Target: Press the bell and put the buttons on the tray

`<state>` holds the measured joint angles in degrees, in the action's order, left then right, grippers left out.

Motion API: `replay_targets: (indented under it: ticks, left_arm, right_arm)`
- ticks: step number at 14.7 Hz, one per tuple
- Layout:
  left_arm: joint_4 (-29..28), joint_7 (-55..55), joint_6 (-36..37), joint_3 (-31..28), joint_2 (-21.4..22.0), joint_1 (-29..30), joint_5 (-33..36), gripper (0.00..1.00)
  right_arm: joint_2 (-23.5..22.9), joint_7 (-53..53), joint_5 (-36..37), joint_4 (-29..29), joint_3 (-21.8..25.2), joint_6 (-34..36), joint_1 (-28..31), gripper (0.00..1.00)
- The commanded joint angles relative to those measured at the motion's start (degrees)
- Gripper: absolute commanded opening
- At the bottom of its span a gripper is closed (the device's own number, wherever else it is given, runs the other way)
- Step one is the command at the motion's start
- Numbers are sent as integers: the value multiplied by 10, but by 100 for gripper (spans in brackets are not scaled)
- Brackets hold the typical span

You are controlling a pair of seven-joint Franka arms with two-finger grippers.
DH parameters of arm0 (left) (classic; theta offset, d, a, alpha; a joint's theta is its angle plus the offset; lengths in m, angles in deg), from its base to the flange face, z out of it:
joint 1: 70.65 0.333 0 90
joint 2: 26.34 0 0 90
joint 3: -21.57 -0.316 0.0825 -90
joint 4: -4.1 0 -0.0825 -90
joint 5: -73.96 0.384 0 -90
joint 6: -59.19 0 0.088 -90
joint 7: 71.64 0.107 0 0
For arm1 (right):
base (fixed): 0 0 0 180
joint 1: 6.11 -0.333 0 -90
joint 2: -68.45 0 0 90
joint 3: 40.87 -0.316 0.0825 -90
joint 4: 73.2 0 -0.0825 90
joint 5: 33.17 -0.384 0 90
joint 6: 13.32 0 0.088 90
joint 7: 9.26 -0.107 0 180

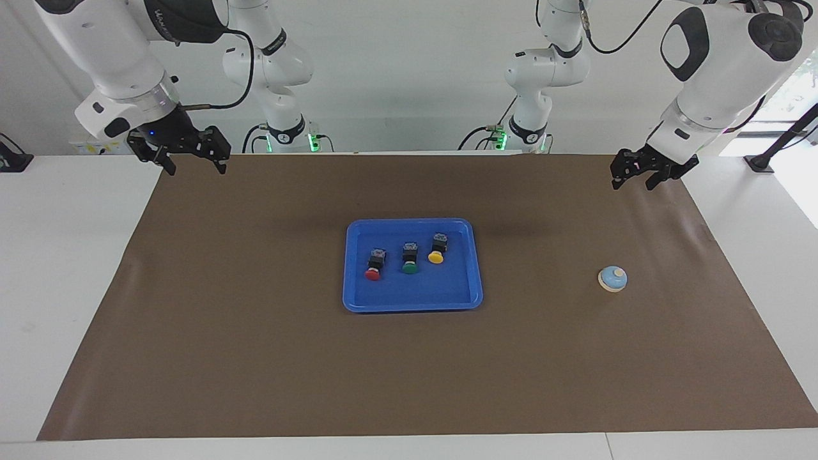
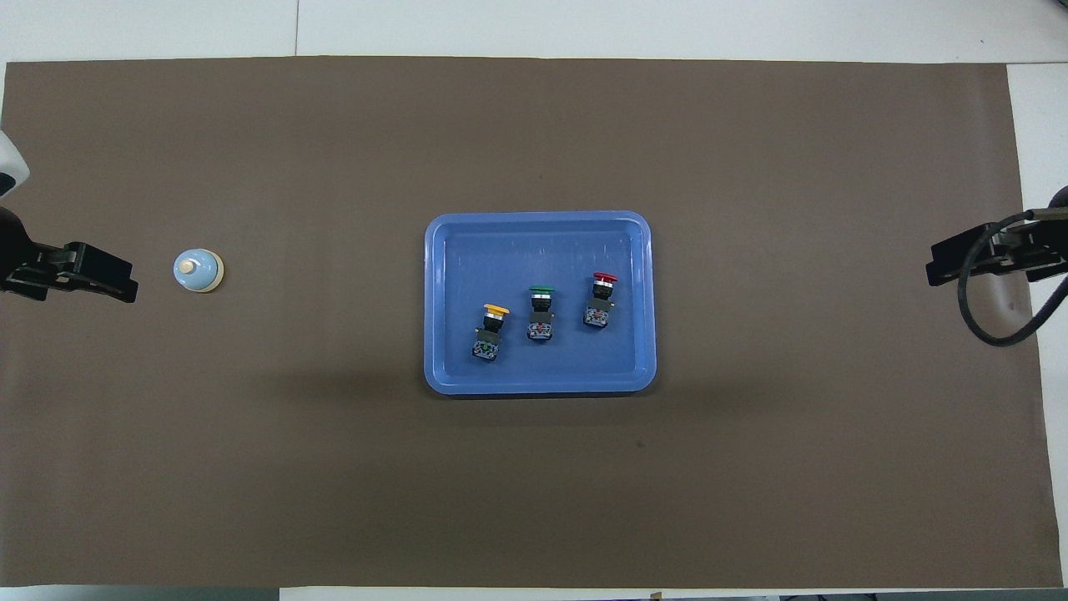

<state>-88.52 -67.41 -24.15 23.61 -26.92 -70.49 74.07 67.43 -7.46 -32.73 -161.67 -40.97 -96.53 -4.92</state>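
Three buttons point(image 1: 405, 256) lie in the tray point(image 1: 353, 268), the bell point(image 1: 612, 278) sits toward the left arm's end, and both the left gripper point(image 1: 634, 176) and right gripper point(image 1: 195, 162) hang raised, jaws apart and empty.

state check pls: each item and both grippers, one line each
tray: flat on the brown mat, holds all three buttons
red button: lying in tray
green button: lying in tray
yellow button: lying in tray
bell: on mat, untouched
left gripper: open, empty, raised
right gripper: open, empty, waiting
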Motion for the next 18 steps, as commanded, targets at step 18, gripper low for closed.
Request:
replay_targets:
  ticks: [18]
  left_arm:
    - [7, -15, 20, -2, 11, -16, 16, 100]
  right_arm:
    - [15, 10, 6, -16, -11, -1, 14, 100]
